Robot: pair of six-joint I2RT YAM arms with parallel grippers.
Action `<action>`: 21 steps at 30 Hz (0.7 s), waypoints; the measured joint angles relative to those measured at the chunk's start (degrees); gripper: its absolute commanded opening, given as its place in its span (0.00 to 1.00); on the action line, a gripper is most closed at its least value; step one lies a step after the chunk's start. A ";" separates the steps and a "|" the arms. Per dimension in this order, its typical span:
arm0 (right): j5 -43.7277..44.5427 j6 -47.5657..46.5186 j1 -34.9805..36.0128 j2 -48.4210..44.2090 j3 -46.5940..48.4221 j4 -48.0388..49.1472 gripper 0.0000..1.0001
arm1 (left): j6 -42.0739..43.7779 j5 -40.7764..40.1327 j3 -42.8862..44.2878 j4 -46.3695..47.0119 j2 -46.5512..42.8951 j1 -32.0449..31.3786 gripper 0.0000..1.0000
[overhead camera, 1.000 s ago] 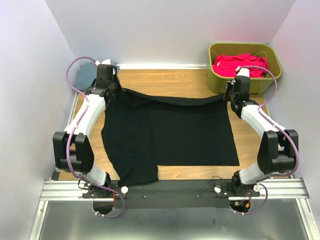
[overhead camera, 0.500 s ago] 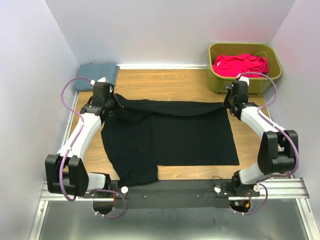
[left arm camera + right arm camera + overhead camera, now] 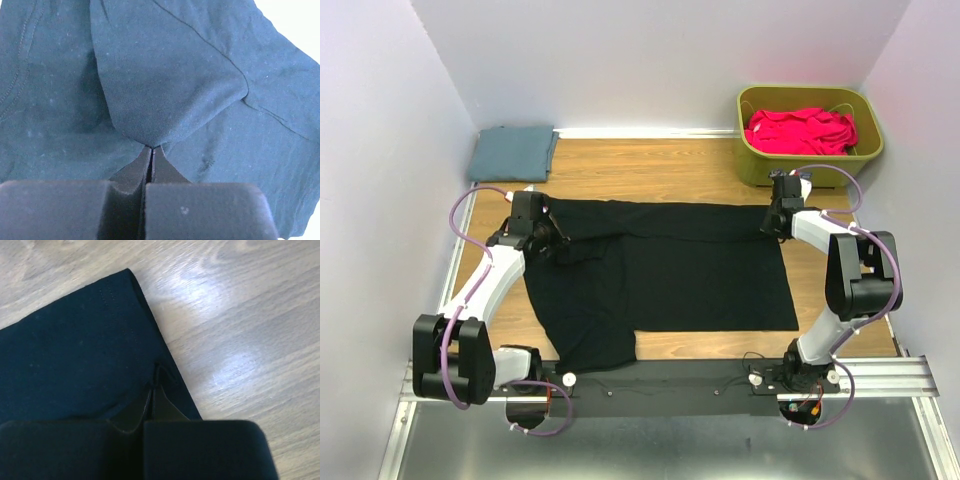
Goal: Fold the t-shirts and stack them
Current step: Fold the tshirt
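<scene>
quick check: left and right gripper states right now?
Left gripper: shut on a pinched fold of the black t-shirt.
Right gripper: shut on the black t-shirt's edge.

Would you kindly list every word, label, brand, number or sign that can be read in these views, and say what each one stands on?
None: no text can be read in any view.
The black t-shirt, the slate blue-grey t-shirt, the pink-red t-shirt and the olive-green tub all show plain surfaces, with no print, tag or label visible.
</scene>
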 measured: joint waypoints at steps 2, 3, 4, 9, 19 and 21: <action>0.28 0.17 -0.07 0.07 0.00 -0.17 0.01 | -0.28 0.04 -0.07 -0.02 -0.09 0.00 0.00; 0.48 0.24 -0.07 0.07 0.00 -0.17 0.01 | -0.42 0.04 -0.04 0.00 -0.31 0.02 0.00; 0.61 0.28 -0.07 0.07 0.02 -0.17 0.01 | -0.52 0.07 -0.04 -0.02 -0.68 0.04 0.00; 1.05 0.31 -0.07 0.15 0.33 -0.87 0.00 | -1.33 0.48 0.26 -0.04 -2.54 0.07 0.00; 2.73 0.55 -0.07 0.15 1.64 -3.34 0.01 | -3.98 3.72 0.26 -0.52 -5.92 0.07 0.00; 2.84 0.59 -0.07 0.17 2.03 -3.56 0.01 | -4.66 4.48 0.15 -0.66 -6.12 0.07 0.00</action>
